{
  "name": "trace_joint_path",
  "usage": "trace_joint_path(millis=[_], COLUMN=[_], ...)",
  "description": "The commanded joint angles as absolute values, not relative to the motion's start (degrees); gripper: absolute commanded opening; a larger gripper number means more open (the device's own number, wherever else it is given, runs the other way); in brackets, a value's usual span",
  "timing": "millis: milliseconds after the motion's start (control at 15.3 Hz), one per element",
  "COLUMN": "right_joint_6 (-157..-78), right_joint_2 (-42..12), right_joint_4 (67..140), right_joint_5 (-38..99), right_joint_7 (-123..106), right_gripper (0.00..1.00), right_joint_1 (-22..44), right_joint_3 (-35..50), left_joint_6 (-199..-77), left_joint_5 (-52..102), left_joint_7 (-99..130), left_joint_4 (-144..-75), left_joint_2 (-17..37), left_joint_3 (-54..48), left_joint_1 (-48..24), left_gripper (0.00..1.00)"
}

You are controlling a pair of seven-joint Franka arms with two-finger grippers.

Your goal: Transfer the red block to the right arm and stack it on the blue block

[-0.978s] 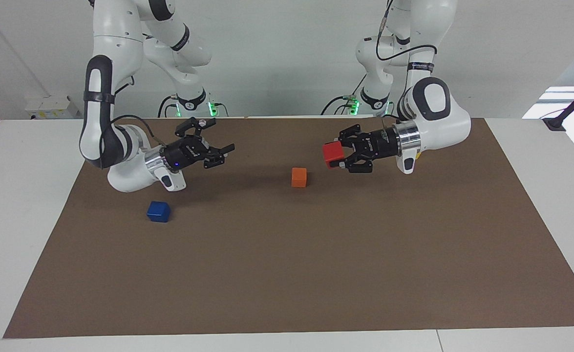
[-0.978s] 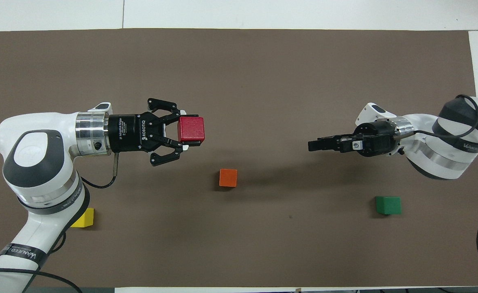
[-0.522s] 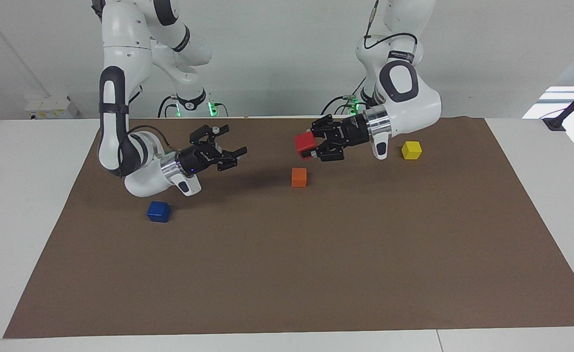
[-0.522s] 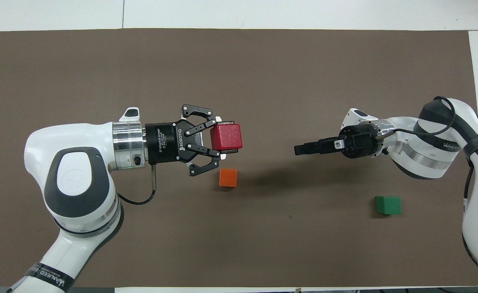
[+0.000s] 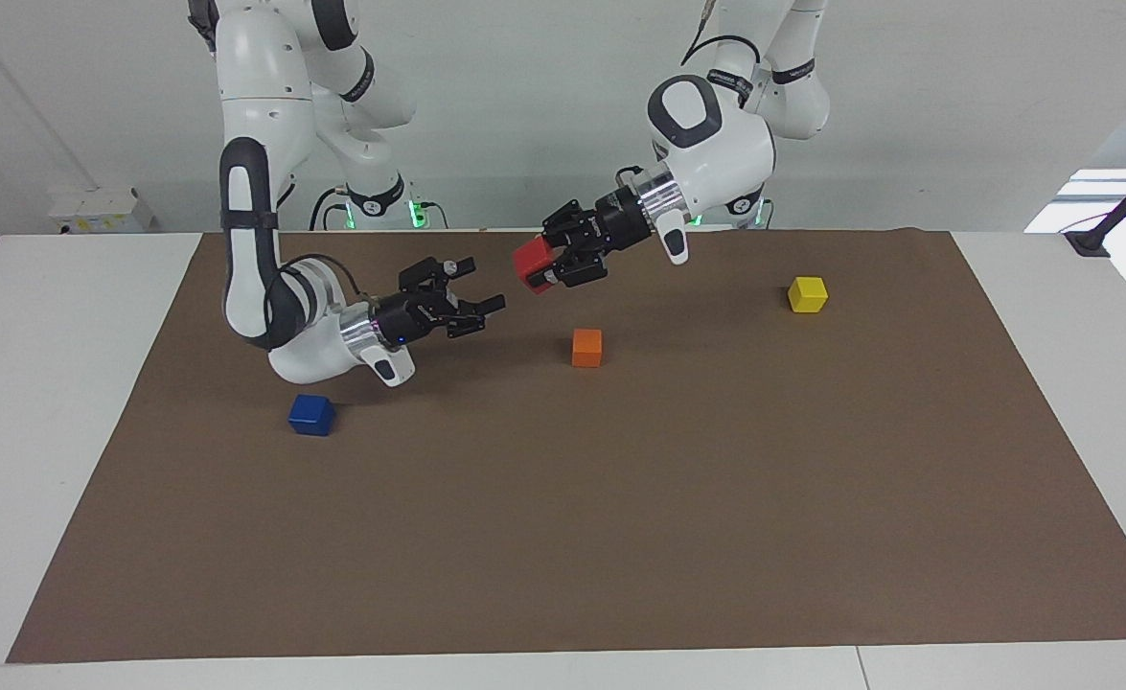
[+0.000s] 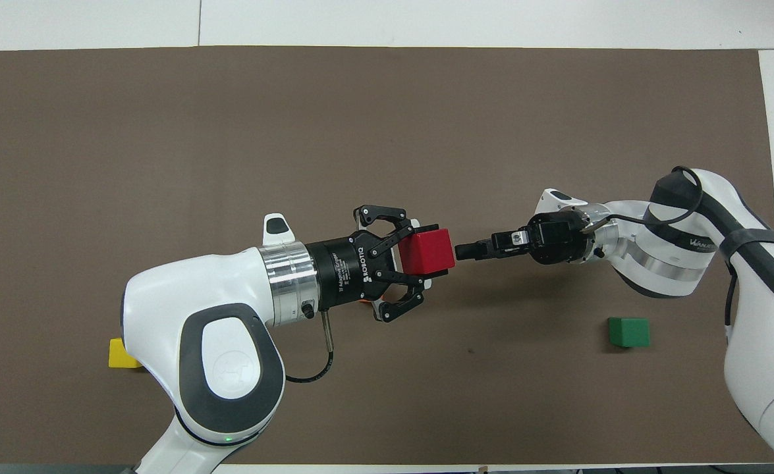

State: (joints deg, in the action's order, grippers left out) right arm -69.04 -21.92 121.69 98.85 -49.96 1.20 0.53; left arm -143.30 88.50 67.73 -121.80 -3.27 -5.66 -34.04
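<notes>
My left gripper is shut on the red block and holds it up in the air over the middle of the brown mat. In the overhead view the left gripper covers most of the orange block. My right gripper is open, its tips just short of the red block and apart from it. It also shows edge-on in the overhead view. The blue block sits on the mat toward the right arm's end, under the right forearm in the overhead view and hidden there.
An orange block lies mid-mat. A yellow block lies toward the left arm's end and is partly hidden in the overhead view. A green block lies near the right arm's base.
The left gripper has carried the red block toward the right arm's end and higher. The right gripper has moved toward it. The gap between them has shrunk to a small one.
</notes>
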Motion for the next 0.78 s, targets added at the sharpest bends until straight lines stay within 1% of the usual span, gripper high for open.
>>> trace_joint_path(millis=[0, 326, 717], right_joint_6=[-69.6, -69.6, -70.6], right_joint_2=[-22.1, -22.1, -22.1], right_joint_4=[122.3, 123.5, 123.9], right_joint_5=[100.9, 103.7, 104.9], right_joint_7=[-49.0, -49.2, -51.1], right_gripper=[1.00, 1.00, 1.00], right_joint_1=[2.0, 4.7, 6.7], right_joint_3=[0.8, 0.9, 0.9], left_joint_6=[-144.8, -147.6, -152.0], left_joint_5=[93.3, 94.0, 96.6], left_joint_7=[67.7, 67.6, 67.6], left_joint_4=[-122.2, -121.4, -121.1], left_joint_2=[-3.0, -0.5, -0.3], left_joint_3=[-4.7, -4.7, -4.7], left_joint_1=[-35.0, -37.1, -39.6], left_gripper=[0.00, 0.00, 0.00])
